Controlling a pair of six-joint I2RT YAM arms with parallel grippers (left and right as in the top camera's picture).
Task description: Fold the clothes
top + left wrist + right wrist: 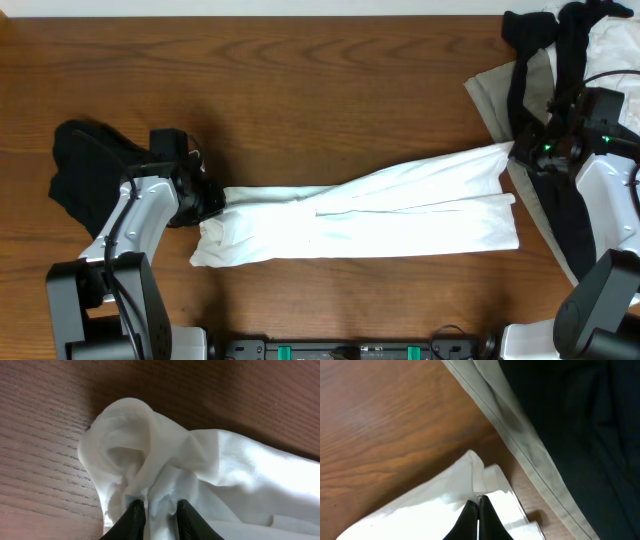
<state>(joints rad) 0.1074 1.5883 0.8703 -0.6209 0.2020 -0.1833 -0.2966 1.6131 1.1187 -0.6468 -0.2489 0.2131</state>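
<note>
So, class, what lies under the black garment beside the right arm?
Beige cloth shows beneath the black garment; the table under both is covered.

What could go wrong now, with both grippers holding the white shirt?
The right gripper pinches only a thin edge of the white shirt, so a pull might free it. The left gripper holds bunched cloth, which could fold in creases. The beige garment lies close to the right gripper and might get dragged.
</note>
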